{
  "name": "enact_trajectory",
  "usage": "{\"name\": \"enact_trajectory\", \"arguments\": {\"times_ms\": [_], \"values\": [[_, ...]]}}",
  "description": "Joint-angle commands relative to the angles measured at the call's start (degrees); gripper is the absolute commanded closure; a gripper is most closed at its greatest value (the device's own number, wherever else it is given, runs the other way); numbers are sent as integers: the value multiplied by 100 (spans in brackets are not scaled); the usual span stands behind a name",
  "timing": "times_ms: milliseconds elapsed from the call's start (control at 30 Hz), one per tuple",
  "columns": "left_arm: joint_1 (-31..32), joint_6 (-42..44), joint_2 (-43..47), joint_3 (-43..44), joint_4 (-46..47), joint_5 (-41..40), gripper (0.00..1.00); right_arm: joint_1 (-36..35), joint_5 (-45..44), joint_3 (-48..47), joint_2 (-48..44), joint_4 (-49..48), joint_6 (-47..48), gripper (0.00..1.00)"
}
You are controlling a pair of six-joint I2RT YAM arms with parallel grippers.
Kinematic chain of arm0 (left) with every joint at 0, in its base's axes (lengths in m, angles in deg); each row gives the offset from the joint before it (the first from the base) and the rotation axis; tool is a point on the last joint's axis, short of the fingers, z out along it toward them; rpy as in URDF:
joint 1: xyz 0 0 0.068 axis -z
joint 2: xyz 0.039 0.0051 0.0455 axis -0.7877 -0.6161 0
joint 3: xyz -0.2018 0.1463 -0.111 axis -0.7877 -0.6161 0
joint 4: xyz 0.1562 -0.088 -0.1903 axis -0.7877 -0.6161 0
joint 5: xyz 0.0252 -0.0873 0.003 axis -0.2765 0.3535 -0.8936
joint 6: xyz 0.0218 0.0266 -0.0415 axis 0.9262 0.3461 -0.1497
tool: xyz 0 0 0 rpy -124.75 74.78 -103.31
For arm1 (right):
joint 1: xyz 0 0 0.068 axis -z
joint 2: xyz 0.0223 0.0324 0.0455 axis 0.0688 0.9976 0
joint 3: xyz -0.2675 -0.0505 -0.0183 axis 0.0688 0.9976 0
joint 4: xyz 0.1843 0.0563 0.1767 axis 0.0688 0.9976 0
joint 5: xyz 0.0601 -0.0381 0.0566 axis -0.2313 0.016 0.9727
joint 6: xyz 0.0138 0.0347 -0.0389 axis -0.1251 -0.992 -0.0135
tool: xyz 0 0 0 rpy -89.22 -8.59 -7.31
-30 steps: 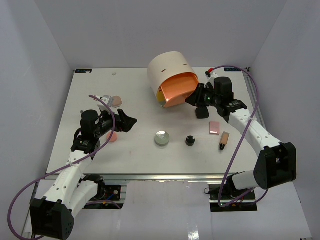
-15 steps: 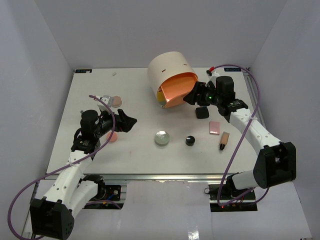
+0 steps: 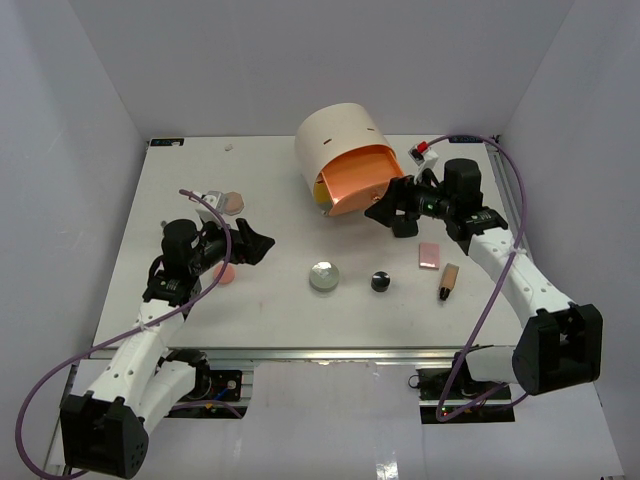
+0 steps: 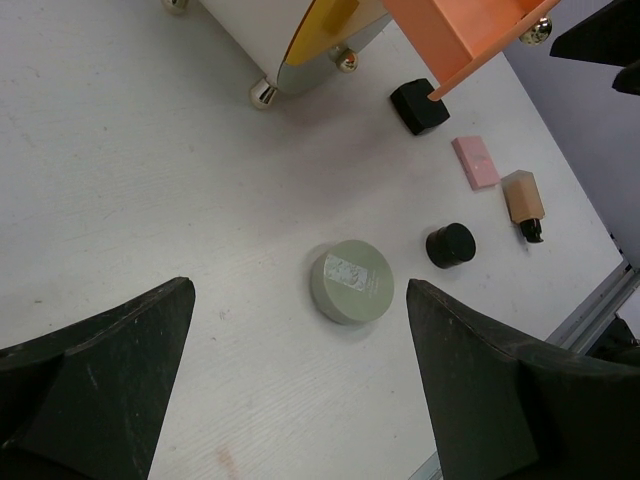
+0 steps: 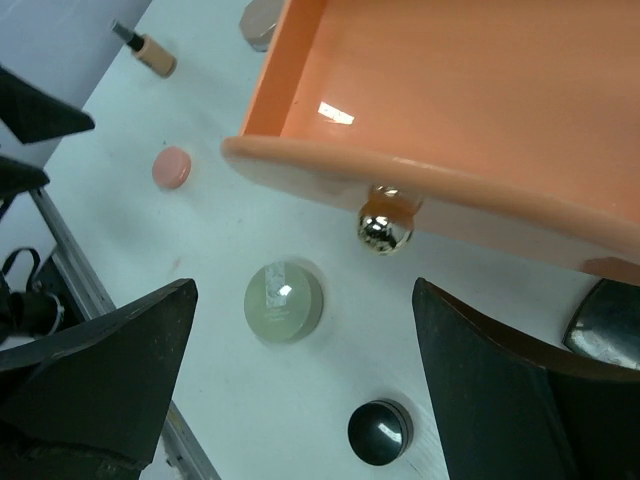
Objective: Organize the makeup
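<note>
The makeup lies scattered on the white table. A silver-white compact (image 3: 323, 275) and a black round jar (image 3: 380, 281) sit mid-table. Right of them are a pink palette (image 3: 430, 254), a tan tube (image 3: 449, 279) and a black square case (image 3: 405, 228). A pink disc (image 3: 225, 272) lies at the left. My right gripper (image 3: 390, 208) stands open just in front of the orange drawer (image 5: 450, 100), its gold knob (image 5: 385, 227) free between the jaws. The left gripper (image 3: 255, 243) hovers open left of the compact (image 4: 350, 281), holding nothing.
The cream drum (image 3: 340, 140) stands at the back centre with its orange drawer (image 3: 357, 178) pulled out and a yellow drawer below it. A beige disc (image 3: 232, 202) and another tan tube (image 5: 150, 52) lie at the far left. White walls close in the table.
My right gripper has opened, the drawer's knob free between its jaws. The drawer stays pulled out. The left arm has not moved.
</note>
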Motion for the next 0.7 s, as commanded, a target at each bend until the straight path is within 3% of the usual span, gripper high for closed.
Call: {"name": "enact_trajectory", "arguments": {"times_ms": [0,200,400,567,667], "values": [[2,-1,-132,248,19,287,2,102,977,200,-370,62,921,3],[425,-12,-492,400,-194,330,4,181,1400,229,-851,1273,2605,2],[1136,-86,-775,694,-816,-395,5,191,1568,588,-1323,2285,3970,2],[1911,-218,-868,863,-1307,-1058,5,140,1339,1058,-1515,2619,4712,2],[2192,-177,-793,954,-1574,-1376,5,-88,750,1280,-1411,2666,5048,2]]}}
